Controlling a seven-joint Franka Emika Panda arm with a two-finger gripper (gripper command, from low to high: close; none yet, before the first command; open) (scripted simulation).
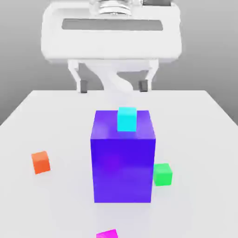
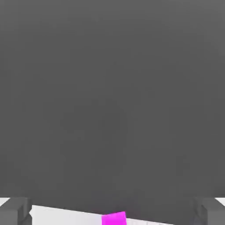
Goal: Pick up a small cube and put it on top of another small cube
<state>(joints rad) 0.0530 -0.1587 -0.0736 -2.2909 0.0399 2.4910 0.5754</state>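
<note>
White tabletop (image 1: pixel 56 121) under a grey backdrop. Gripper (image 1: pixel 113 86), top centre of the exterior view: fingers spread wide, holding nothing. Big blue-purple block (image 1: pixel 123 162), centre, with a cyan cube (image 1: pixel 127 119) on its top. Orange cube (image 1: pixel 41 162), left. Green cube (image 1: pixel 162 174), touching the block's right side. Magenta cube (image 1: pixel 107 234), bottom edge.

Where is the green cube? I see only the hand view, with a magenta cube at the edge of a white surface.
Observer: The green cube sits on the table, against the big blue-purple block, on the exterior view's right.
Operator: Is anything on that block?
Observer: Yes, a cyan cube rests on top.
Operator: Is the gripper holding something?
Observer: No, the gripper hangs open and empty above the table, behind the block.
</note>
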